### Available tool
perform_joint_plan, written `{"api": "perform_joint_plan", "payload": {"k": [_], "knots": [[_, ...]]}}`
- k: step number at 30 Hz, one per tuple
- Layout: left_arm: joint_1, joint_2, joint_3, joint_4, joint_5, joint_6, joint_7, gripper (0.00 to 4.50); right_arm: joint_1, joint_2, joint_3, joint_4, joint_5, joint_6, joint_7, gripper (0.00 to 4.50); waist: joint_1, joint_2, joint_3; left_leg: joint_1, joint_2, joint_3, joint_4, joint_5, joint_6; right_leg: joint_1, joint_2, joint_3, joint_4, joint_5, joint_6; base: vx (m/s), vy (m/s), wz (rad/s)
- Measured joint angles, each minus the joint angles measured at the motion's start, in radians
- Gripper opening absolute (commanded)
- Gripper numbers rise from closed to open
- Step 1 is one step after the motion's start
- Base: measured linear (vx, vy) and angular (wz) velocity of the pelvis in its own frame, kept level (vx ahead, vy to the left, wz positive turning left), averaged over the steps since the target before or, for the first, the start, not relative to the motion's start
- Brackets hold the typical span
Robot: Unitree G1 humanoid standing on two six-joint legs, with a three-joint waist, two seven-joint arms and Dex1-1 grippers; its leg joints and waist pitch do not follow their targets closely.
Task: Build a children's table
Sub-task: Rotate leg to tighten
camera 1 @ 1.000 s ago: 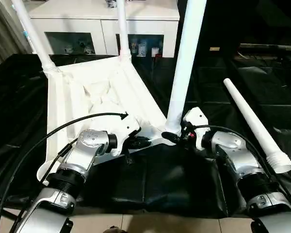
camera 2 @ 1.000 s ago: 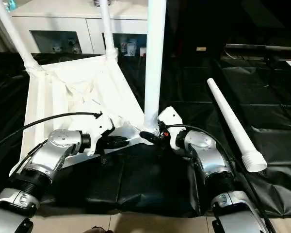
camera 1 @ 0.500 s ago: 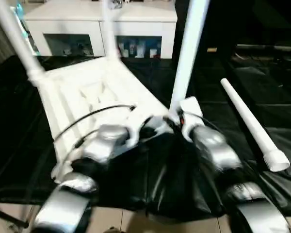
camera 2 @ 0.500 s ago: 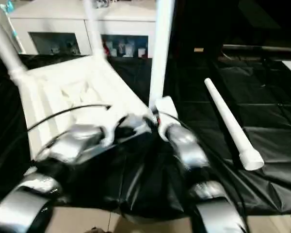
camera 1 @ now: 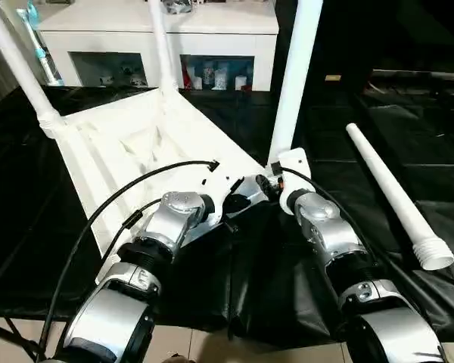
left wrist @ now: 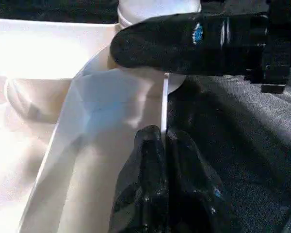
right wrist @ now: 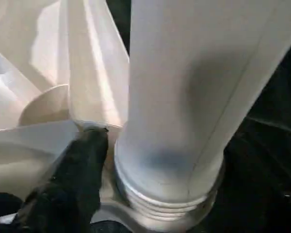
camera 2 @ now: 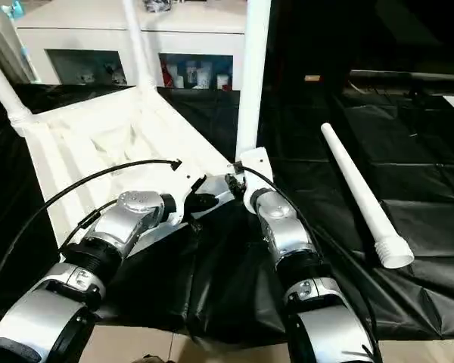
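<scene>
Black-covered work table (camera 1: 408, 136) with a white glass-door cabinet (camera 1: 212, 45) behind; the upside-down white table top (camera 1: 129, 144) lies on the cover, three legs standing in its corner sockets, a fourth leg (camera 1: 393, 198) lying loose well off to the right. Both silver forearms reach in to the near corner; left gripper (left wrist: 162, 141) is pinched tight on the rim there, right gripper (camera 1: 268, 180) sits at the base of the near leg (camera 1: 293, 83), can't tell how wide.

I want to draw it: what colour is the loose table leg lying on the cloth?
White. The loose leg shows best in the left eye view.

dim room, glare on tabletop (left wrist: 29, 53), maybe overexposed
</scene>
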Motion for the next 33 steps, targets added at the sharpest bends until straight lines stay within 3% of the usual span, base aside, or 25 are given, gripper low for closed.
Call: {"api": "perform_joint_plan", "payload": {"k": [5,13,20,26,33], "knots": [[0.043,0.046,-0.036,-0.062,0.007,-0.051,-0.087,0.0,0.078,-0.055,0.025,-0.108,0.027,-0.012,0.153,4.2,0.001,0.0,0.0,0.0,0.0,0.001,-0.005,0.0,0.0,-0.001,0.0,0.0,-0.001,-0.001,0.002,0.0,0.0,0.0],[0.143,0.162,-0.058,-0.182,-0.023,-0.123,-0.3,0.0,0.21,-0.277,0.099,-0.279,0.078,-0.039,0.546,4.3,0.005,0.001,0.0,0.002,0.0,0.001,-0.006,0.0,0.0,-0.001,0.0,-0.001,0.0,-0.003,0.004,0.0,0.0,0.0],[0.198,0.227,-0.063,-0.267,-0.062,-0.108,-0.435,0.0,0.222,-0.302,0.105,-0.313,0.129,-0.048,0.674,4.3,0.007,0.0,0.0,0.001,0.0,0.001,-0.006,0.0,0.0,-0.001,0.0,0.0,-0.001,-0.003,0.004,0.0,0.0,0.0],[0.2,0.233,-0.063,-0.273,-0.069,-0.105,-0.444,0.0,0.213,-0.295,0.105,-0.306,0.136,-0.073,0.686,4.3,0.007,0.0,0.0,-0.001,0.0,0.002,-0.006,0.0,0.0,-0.003,0.0,-0.001,-0.001,-0.003,0.003,0.0,0.0,0.0],[0.204,0.233,-0.063,-0.285,-0.071,-0.091,-0.446,0.0,0.2,-0.284,0.115,-0.284,0.136,-0.08,0.697,3.73,0.008,0.0,0.0,-0.002,0.0,0.002,-0.005,0.0,0.0,-0.003,0.0,-0.001,-0.001,-0.003,0.003,0.0,0.0,0.0]]}}
